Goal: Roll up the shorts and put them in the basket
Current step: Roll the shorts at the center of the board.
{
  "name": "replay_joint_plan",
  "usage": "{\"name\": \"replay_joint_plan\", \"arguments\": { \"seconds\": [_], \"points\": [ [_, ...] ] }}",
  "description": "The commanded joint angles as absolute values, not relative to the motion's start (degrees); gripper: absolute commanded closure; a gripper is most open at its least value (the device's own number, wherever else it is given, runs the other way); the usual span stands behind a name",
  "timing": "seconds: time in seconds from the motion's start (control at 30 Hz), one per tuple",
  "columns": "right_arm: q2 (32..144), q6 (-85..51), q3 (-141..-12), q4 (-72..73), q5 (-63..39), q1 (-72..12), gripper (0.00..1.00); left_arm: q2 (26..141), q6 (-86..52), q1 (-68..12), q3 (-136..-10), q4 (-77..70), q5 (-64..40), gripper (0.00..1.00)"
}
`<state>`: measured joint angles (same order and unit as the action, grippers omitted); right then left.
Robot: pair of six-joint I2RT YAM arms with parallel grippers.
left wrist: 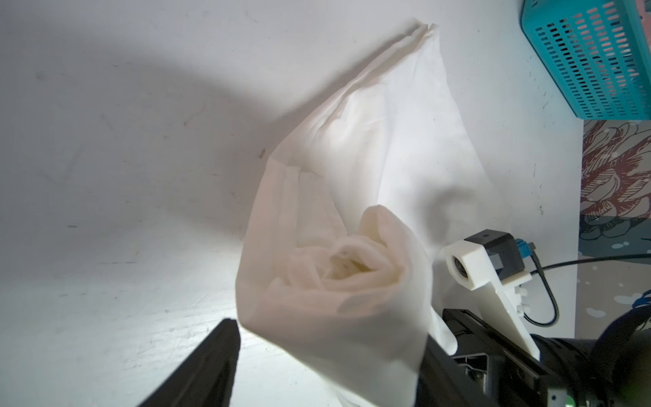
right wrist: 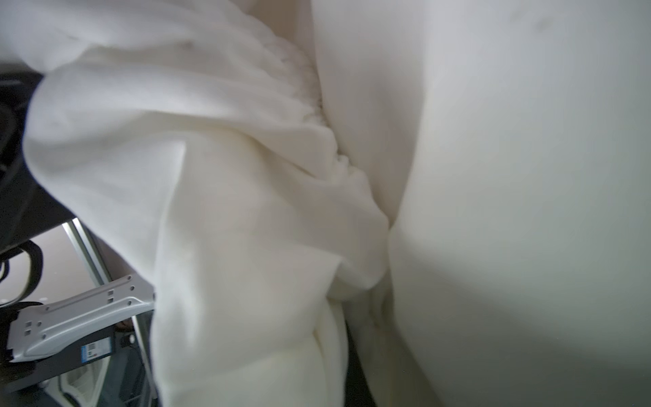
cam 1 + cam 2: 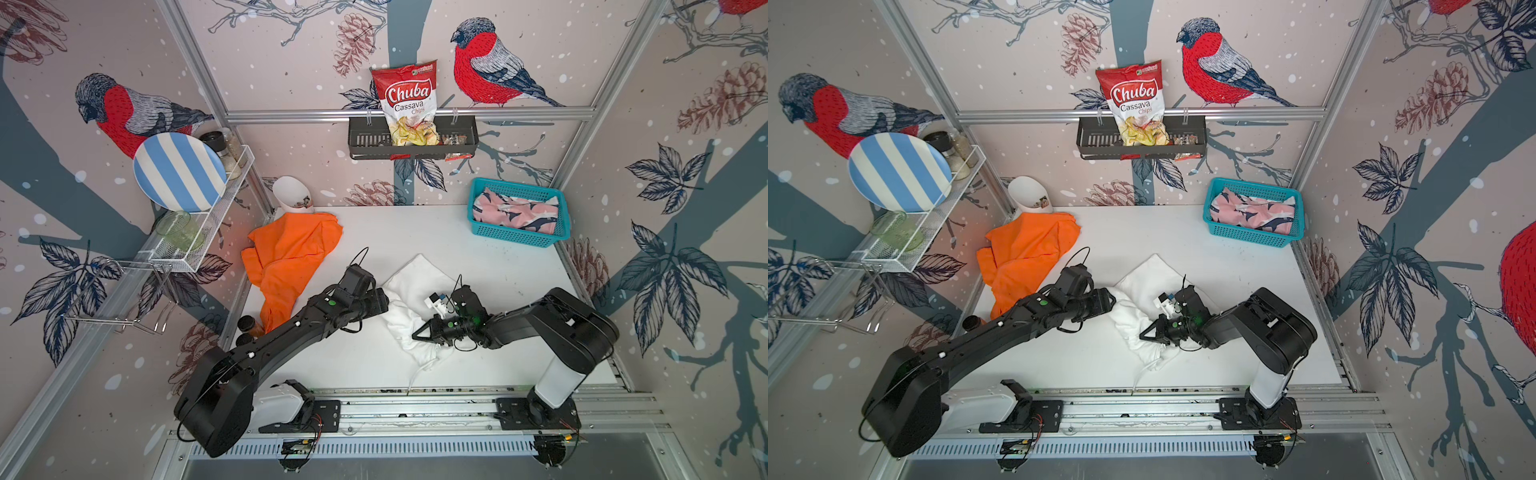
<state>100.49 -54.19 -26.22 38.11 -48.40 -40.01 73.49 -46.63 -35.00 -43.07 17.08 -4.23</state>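
**White shorts half-rolled mid-worktop, 3 shorts in total**

Count: 3 shorts, 2 tools, 1 basket.

- white shorts [image 3: 411, 282]: plain soft cloth, centre of frame in both top views. The upper corner lies flat as a pointed flap. The lower part is bunched into a loose roll, and its spiral end shows in the left wrist view. One thin white cord [image 3: 419, 371] trails off it toward the bottom of the frame.
- right tool [image 3: 417, 336]: jaws closed to a point, pinching the gathered lower part of the white shorts.
- left tool [image 1: 338, 320]: spread wide, astride the end of the roll. The one dark finger [image 1: 218, 366] in clear view stands just off the cloth.
- orange shorts [image 3: 291, 253]: plain, a crumpled heap, left of centre on the white worktop [image 3: 436, 232].
- pink shorts [image 3: 515, 212]: navy and white print, bundled inside the teal perforated plastic basket [image 3: 515, 240], upper right.
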Motion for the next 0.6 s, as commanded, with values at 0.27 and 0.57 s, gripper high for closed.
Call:
{"name": "replay_joint_plan", "arguments": {
  "seconds": [0.27,0.57],
  "points": [
    [93.8,-41.2,-30.0,12.0,-31.9,-41.8,0.55,89.7,-42.4,-34.0,-48.5,12.4,0.6,0.51],
    [85.0,-34.2,-51.3,-29.3,16.7,-59.7,0.00,93.3,-39.7,-33.1,-49.9,11.7,-0.4,0.55]
  ]
}}
